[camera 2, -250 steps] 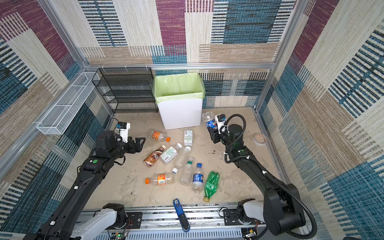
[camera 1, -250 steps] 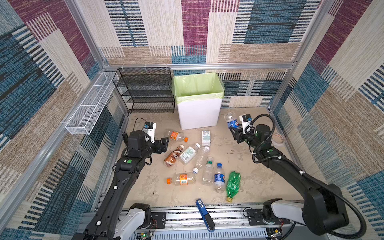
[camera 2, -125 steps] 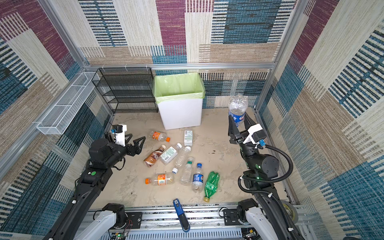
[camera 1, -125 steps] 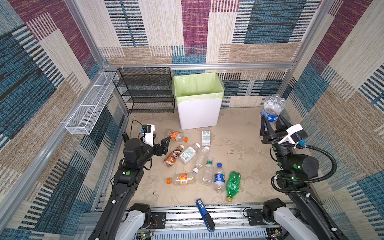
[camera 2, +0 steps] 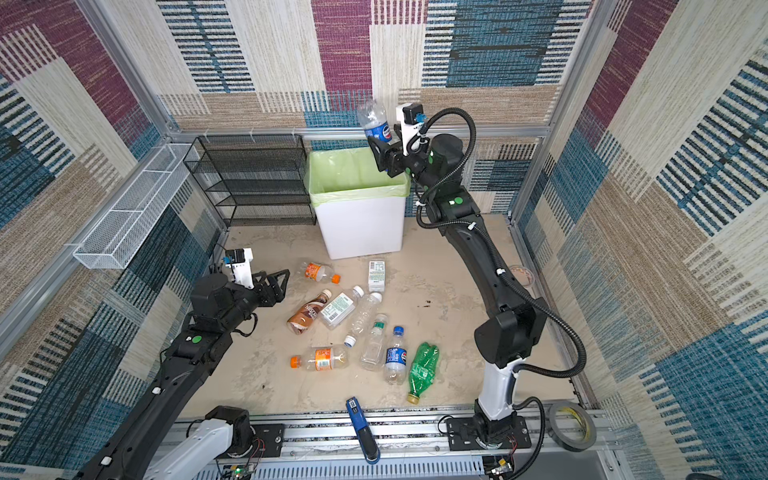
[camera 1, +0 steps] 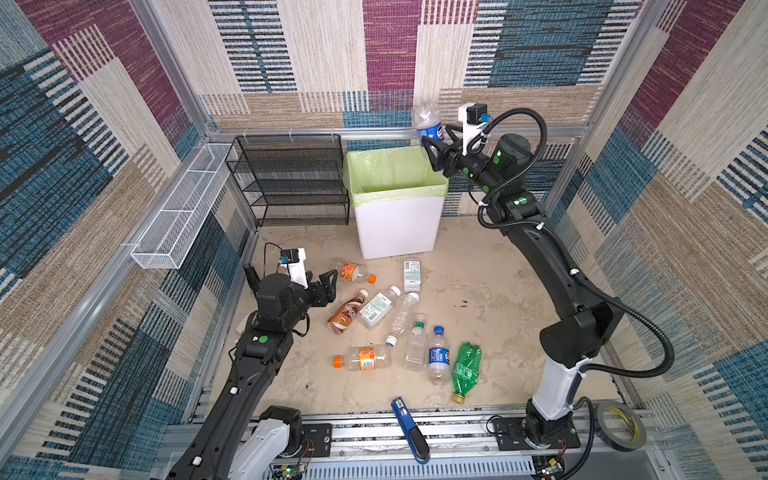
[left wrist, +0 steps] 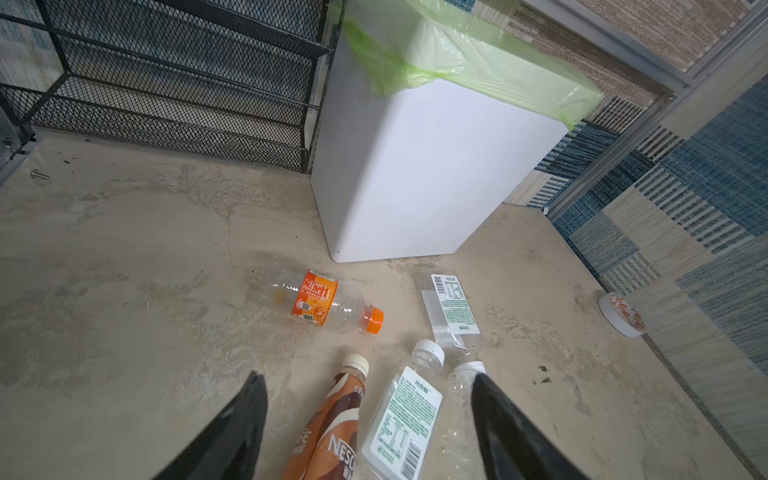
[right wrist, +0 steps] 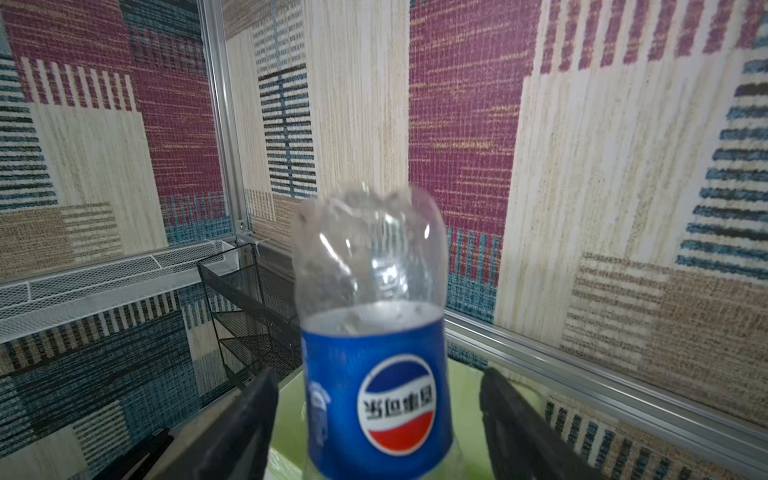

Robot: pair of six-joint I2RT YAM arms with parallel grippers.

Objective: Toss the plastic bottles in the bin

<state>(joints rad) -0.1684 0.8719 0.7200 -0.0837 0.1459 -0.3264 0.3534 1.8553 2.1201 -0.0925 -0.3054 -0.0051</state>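
**Bottle stock and claw positions, referenced to the bin**

1. Tall white rectangular plastic bin [camera 1: 399, 232] with a light green bag liner, standing on the sandy beige surface [camera 1: 490, 291].
2. Right claw [camera 1: 438, 139]: raised above the bin's rim, on the side away from the rack. It is released, with a gap on either side of the bottle in the right wrist view.
3. Clear plastic bottle with blue Pepsi label [camera 1: 428, 120]: base upward between those jaws, above the bin's rim and not inside the bin.
4. Left claw [camera 1: 328, 286]: low, in front of the bin toward the rack side. It is released, with nothing between the jaws.
5. Lying on the surface in front of the bin:
   - orange-labelled clear bottle [camera 1: 353, 272], nearest the bin
   - flat clear white-labelled bottle [camera 1: 411, 274]
   - brown coffee bottle [camera 1: 347, 313]
   - white-capped green-print bottle [camera 1: 376, 309]
   - crumpled clear bottle [camera 1: 402, 318]
   - green-capped clear bottle [camera 1: 415, 345]
   - blue-capped Pepsi bottle [camera 1: 438, 357]
   - crushed green bottle [camera 1: 467, 368]
   - second orange-capped bottle [camera 1: 363, 359]
6. Black mesh rack [camera 1: 291, 178]: just beside the bin.
7. Long white wire basket [camera 1: 178, 212]: beyond the rack from the bin.
8. Blue-and-black stapler [camera 1: 409, 428] and dark tape roll [camera 1: 619, 426]: well apart from the bin, past the bottles.
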